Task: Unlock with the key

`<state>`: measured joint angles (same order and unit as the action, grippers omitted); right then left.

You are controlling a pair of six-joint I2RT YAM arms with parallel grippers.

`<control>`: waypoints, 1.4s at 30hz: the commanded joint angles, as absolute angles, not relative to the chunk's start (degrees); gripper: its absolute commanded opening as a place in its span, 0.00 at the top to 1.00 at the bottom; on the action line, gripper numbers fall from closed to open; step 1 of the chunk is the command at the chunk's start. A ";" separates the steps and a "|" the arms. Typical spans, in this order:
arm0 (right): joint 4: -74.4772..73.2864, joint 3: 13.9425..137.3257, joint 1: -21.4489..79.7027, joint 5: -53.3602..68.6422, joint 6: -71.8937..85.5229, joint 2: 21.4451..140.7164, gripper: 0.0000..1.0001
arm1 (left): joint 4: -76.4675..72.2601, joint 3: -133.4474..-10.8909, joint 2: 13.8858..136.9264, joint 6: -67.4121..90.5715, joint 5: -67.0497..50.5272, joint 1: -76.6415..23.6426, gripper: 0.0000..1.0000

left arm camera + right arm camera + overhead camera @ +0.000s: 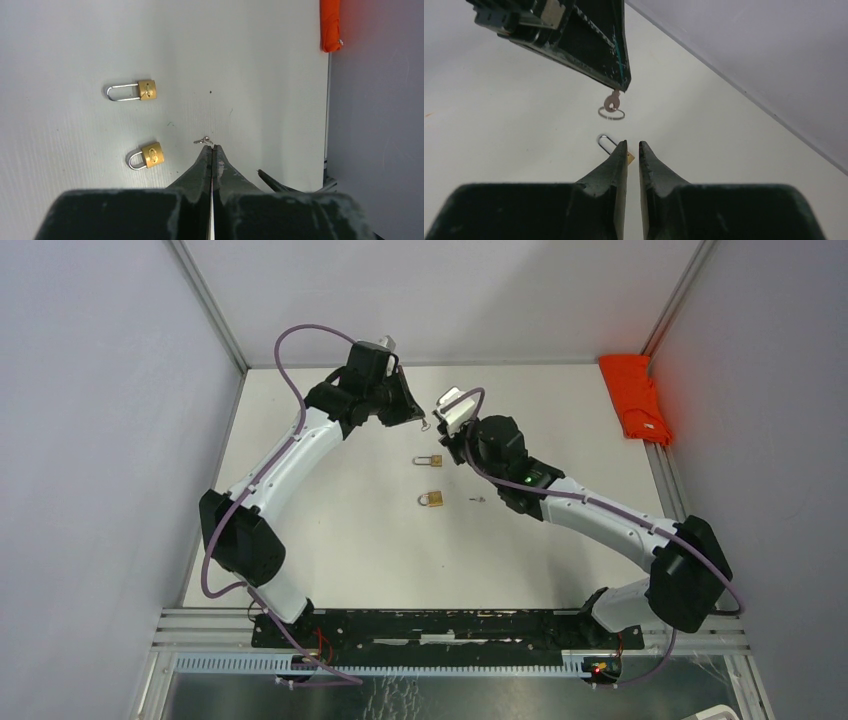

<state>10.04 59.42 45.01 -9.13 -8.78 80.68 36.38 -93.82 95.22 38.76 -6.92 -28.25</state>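
Jaws, left gripper (212,148): clamped tight on the key (613,101). Jaws, right gripper (633,145): nearly together, thin slit left; grip on anything not clear.

In right wrist view: key bow and ring (611,113) dangling under left tips, at 11 o'clock from right tips. Hidden in left wrist view.

Top view, at 6 o'clock from key: long-shackle padlock (428,461), brass edge peeking between right tips in right wrist view. At 6 o'clock again: short-shackle padlock (432,500).

Stamps on brass faces too small to read.

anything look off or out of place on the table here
Only a small loose metal bit, lying on its own just right of the short-shackled padlock. It is too small to identify; nothing looks spilled or damaged.
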 commanded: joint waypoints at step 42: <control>23.23 59.91 48.82 -12.59 -8.14 85.99 0.83 | 34.44 -92.57 94.30 42.19 -10.68 -28.31 0.98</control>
